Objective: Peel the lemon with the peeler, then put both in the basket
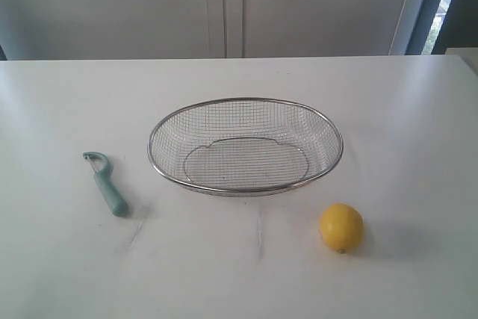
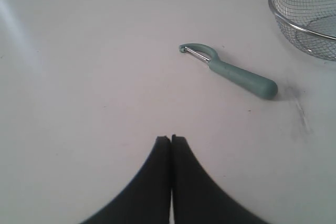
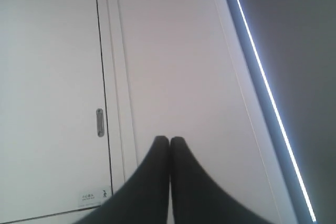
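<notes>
- Left gripper (image 2: 171, 139): jaws pressed together with nothing between them. It hovers over bare table (image 2: 79, 103), short of the peeler (image 2: 231, 71).
- Right gripper (image 3: 169, 139): likewise clenched and empty, aimed at a pale door (image 3: 52, 77) rather than the work surface. Neither gripper shows in the exterior view.
- Step in hand, by judgement: fetching the peeler. The left jaws should open before descent, then close across the handle's mid-length, square to its long axis, leaving the blade end free.
- Peeler (image 1: 107, 184): lies flat, left of the basket (image 1: 153, 156) and apart from it. Its long axis runs diagonally, head toward the far left, handle butt toward the near right.
- Lemon (image 1: 341, 227): on the table near the basket's right end, on the near side, not touching it. Its nub faces the near edge and the skin looks unpeeled.
- Basket: holds nothing.
</notes>
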Tool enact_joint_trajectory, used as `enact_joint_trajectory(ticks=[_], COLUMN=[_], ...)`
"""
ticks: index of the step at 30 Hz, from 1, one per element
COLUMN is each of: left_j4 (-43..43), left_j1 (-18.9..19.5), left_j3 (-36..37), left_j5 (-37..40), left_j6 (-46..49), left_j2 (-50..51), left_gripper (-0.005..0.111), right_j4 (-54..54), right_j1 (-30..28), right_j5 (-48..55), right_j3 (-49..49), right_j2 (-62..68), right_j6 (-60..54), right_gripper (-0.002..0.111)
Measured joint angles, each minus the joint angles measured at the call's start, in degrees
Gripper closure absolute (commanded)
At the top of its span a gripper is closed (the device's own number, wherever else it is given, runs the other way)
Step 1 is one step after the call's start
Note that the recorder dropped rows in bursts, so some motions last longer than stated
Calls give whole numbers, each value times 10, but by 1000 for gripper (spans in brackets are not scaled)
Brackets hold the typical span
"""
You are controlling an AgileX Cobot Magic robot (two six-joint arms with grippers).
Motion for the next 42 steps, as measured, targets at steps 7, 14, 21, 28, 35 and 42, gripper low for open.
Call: enact_joint_trajectory(ticks=[7,14,21,28,35,42], left_j4=[0,0,0,0,0,0], left_j1=[0,0,0,0,0,0], left_j3=[0,0,0,0,0,0], left_j5=[0,0,0,0,0,0], left_j6=[0,0,0,0,0,0], left_j2=[0,0,0,0,0,0], left_gripper=[107,107,107,107,107,107], right_j4=[0,0,-2,-2,-2,24], right_j1=[0,0,0,0,0,0], right_j5=[-9,-5,95,302,537,715], right_j3=[-49,-113,-193,-284,-376,-456], right_j2=[21,126,249,343,411,483], right_j6=[0,0,0,23,32,-42], right_gripper=[107,107,107,107,107,107])
